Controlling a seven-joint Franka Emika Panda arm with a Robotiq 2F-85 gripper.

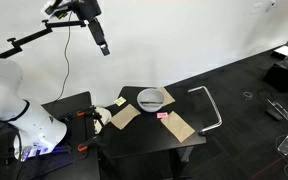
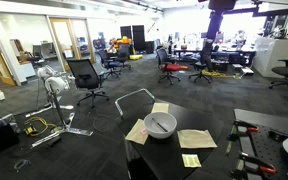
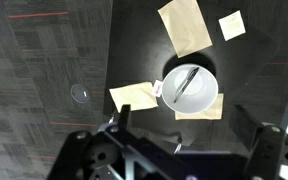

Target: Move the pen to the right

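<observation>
a: what's the surface (image 3: 139, 45) like?

b: black, matte and flat, standing on dark ribbed carpet (image 3: 44, 80). an exterior view shows an open office with black swivel chairs (image 2: 84, 75) behind it.

a: and on top?

b: a round white bowl (image 3: 208, 99), smooth-walled. tan paper sheets (image 3: 189, 25) lie flat around it at 12, 6 and 9 o'clock, the last two touching its rim. a square yellow note (image 3: 232, 25) sits at 1 o'clock, apart from the bowl.

a: the pen?

b: all three views look into the bowl. a slim dark stick (image 3: 187, 80), seemingly the pen, lies slanted inside. an exterior view shows it too, but small.

a: the pincer?

b: the pincer (image 3: 181, 135) hangs high above the surface, its jaws spread wide with nothing between them. in an exterior view it (image 1: 104, 47) sits at 11 o'clock from the bowl.
</observation>
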